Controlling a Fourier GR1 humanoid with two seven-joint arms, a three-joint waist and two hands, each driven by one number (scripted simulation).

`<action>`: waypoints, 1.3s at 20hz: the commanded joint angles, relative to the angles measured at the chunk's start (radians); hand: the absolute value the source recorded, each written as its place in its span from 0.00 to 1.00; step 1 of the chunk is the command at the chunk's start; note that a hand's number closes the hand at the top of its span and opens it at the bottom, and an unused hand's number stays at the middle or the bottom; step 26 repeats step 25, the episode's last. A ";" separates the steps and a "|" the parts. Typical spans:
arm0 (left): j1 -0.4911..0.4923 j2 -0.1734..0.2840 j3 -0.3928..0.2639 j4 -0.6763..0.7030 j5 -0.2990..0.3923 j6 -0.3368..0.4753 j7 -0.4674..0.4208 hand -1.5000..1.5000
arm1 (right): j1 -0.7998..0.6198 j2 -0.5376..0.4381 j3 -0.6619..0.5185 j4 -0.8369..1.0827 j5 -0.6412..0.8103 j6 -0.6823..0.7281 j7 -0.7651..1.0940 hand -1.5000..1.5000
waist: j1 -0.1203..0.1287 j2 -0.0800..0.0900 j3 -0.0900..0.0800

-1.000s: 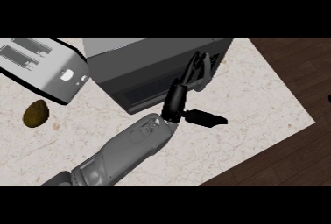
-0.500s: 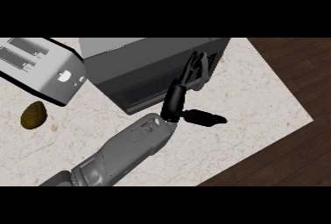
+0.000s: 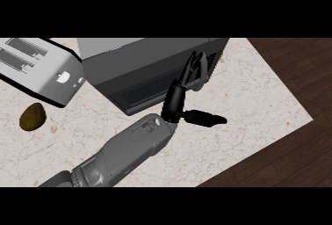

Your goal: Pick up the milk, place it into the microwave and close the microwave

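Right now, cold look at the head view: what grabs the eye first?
The grey forearm rising from the lower left, its black hand stretched straight-fingered against the front of the dark microwave at top centre, thumb pointing right. Then the toaster at the upper left, and a small brown object below it on the pale counter. No milk shows.

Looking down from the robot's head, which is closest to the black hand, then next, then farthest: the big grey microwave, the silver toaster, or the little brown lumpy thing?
1. The big grey box-shaped microwave: the left hand has straight fingers against its front, at the right end.
2. The silver slotted toaster: to the microwave's left, at the view's upper left.
3. The small brown oval lump: on the pale counter, far left below the toaster.
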 commanded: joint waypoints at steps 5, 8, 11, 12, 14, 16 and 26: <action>-0.056 -0.007 0.016 0.057 0.050 0.000 0.011 0.00 | -0.021 -0.030 -0.003 -0.008 -0.035 0.014 0.023 0.00 | -0.012 0.003 -0.001; -0.064 -0.007 0.016 0.060 0.063 0.001 0.008 0.00 | -0.026 -0.023 0.006 -0.009 -0.051 0.010 0.027 0.00 | -0.014 0.005 0.000; -0.053 -0.007 0.008 0.084 0.097 -0.053 0.063 1.00 | -0.027 -0.031 0.000 -0.005 -0.058 0.010 0.033 0.00 | -0.005 0.013 0.004; -0.069 -0.007 -0.003 0.100 0.083 -0.051 0.066 1.00 | -0.022 -0.022 0.011 -0.007 -0.066 0.007 0.037 0.00 | -0.007 0.011 0.006; -0.075 0.009 -0.030 0.162 0.044 -0.004 0.074 0.00 | -0.035 -0.033 0.005 -0.015 -0.072 0.004 0.042 0.00 | 0.010 0.004 0.010; -0.088 0.067 -0.043 0.201 0.010 0.045 0.072 0.00 | -0.026 -0.041 -0.002 -0.005 -0.073 0.005 0.048 0.00 | 0.024 -0.002 0.016; -0.124 0.070 -0.060 0.266 0.005 0.099 0.146 0.00 | -0.002 -0.056 -0.023 -0.020 -0.084 -0.006 0.059 0.00 | 0.053 -0.016 0.015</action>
